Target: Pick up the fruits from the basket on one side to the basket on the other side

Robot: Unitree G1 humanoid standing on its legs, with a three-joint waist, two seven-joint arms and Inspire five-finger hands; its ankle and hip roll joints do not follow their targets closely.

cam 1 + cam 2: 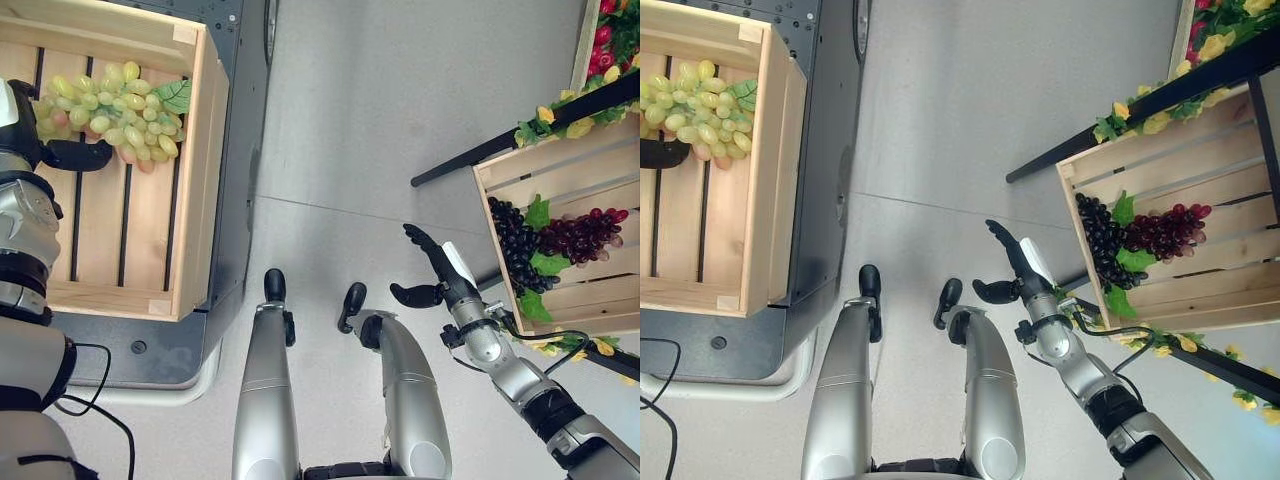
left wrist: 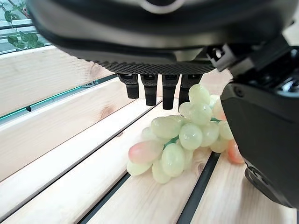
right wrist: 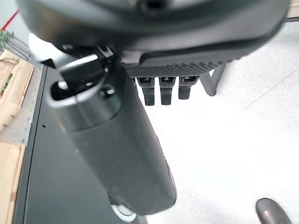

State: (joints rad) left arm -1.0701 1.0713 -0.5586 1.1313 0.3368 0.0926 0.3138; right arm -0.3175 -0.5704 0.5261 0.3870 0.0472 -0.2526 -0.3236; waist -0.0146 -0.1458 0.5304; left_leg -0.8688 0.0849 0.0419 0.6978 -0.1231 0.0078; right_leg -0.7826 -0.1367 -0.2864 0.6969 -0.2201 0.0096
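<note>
A bunch of green grapes (image 1: pixel 110 110) lies on the slats at the far end of the wooden crate (image 1: pixel 200 180) on my left. My left hand (image 1: pixel 75 155) hovers inside that crate right beside the bunch. Its fingers (image 2: pixel 149 91) are straight and its thumb (image 2: pixel 266 140) stands apart, so the hand is open, with the green grapes (image 2: pixel 182 140) resting on the slats between them. On my right, a second wooden crate (image 1: pixel 560 170) holds black grapes (image 1: pixel 515 245) and red grapes (image 1: pixel 585 232). My right hand (image 1: pixel 440 275) is open above the floor, just left of that crate.
The left crate sits on a dark platform (image 1: pixel 240 100). Black frame bars dressed with artificial yellow flowers and leaves (image 1: pixel 560 115) run around the right crate. Pale floor (image 1: pixel 400 120) lies between the two crates.
</note>
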